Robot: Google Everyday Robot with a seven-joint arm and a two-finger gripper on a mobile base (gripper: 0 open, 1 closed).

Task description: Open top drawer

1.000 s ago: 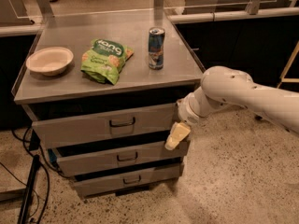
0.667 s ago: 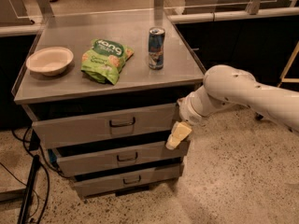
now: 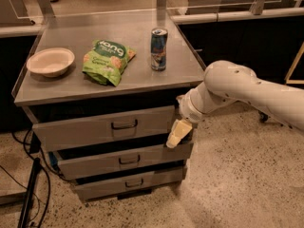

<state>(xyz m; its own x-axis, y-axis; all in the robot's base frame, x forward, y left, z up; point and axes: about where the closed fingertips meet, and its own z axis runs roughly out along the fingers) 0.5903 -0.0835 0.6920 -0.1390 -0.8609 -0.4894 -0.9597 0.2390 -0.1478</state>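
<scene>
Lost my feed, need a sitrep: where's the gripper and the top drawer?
Gripper low at right end of top drawer, off its handle. Bowl, chip bag, can on top, not blocking.

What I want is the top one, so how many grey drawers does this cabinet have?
3, stacked: the tall-fronted grey metal top drawer, the shorter grey middle drawer below it, the grey bottom drawer lowest. The cream gripper hangs at the top drawer's lower right corner.

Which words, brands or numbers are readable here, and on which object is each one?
"kang" (uncertain, blurred): white letters on the green bag.
The can: print too blurred to read.
The gripper, at the right end of the top drawer: no text.
</scene>
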